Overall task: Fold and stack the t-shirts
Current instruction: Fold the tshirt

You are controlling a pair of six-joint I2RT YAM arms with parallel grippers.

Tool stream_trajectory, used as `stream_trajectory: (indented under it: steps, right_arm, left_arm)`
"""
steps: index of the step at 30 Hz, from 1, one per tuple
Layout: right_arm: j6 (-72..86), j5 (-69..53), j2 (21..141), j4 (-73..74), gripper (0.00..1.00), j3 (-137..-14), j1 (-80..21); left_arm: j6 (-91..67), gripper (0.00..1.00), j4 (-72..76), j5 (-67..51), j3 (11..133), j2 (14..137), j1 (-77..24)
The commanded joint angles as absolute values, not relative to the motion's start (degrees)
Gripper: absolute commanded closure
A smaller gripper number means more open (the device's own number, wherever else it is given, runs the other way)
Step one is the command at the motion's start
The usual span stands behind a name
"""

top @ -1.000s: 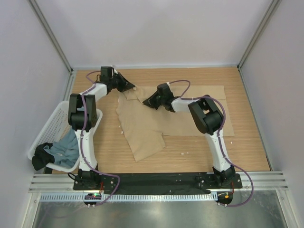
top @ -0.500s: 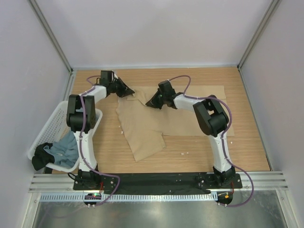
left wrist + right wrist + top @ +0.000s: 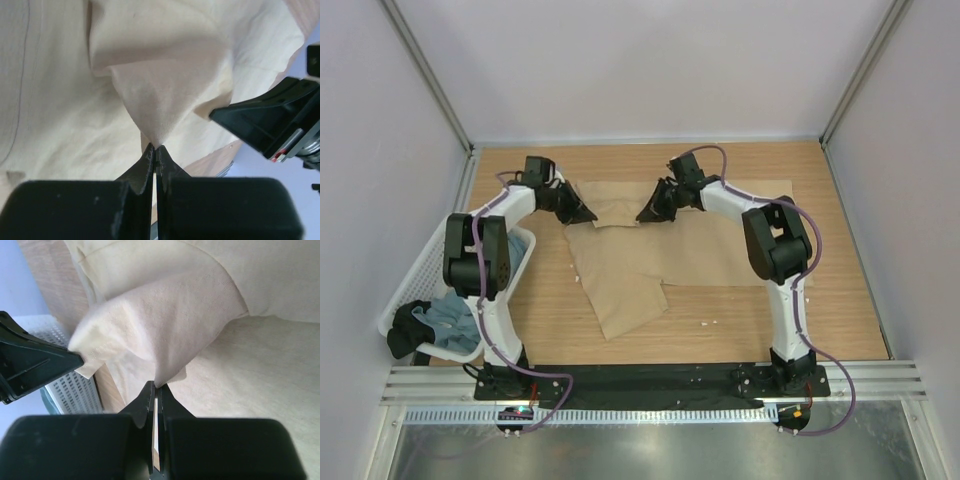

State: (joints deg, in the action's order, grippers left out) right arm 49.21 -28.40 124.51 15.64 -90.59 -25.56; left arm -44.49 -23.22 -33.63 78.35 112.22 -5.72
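A tan-beige t-shirt (image 3: 660, 255) lies spread over the middle and right of the wooden table, one flap reaching toward the near edge. My left gripper (image 3: 588, 214) is shut on a pinch of its cloth (image 3: 160, 112) at the shirt's far left. My right gripper (image 3: 644, 215) is shut on another pinch of the same cloth (image 3: 165, 340) a little to the right. The strip between the two grips is lifted off the table. A grey-blue t-shirt (image 3: 455, 318) lies bunched in the basket at the left.
A white mesh basket (image 3: 420, 275) stands at the table's left edge, with a dark cloth (image 3: 405, 335) hanging over its near corner. Grey walls close in the table on three sides. Small white specks lie on the wood near the front.
The left gripper has moved toward the front of the table, both grippers lifting the shirt's far edge between them. The right jaws stayed shut on the cloth during this second.
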Motion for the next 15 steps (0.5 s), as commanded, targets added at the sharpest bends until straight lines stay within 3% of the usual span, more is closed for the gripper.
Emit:
stream_trajectory:
  steps: [1, 15]
  right_arm:
    - [41.84, -34.18, 125.24, 22.85, 0.99, -95.18, -25.05]
    - [31.29, -40.34, 126.74, 34.72, 0.99, -97.38, -22.5]
  left_arm:
    - [-41.66, 1.0, -29.88, -33.75, 76.99, 107.84, -5.54]
    - [-39.99, 1.0, -33.66, -35.77, 71.46, 108.02, -5.89]
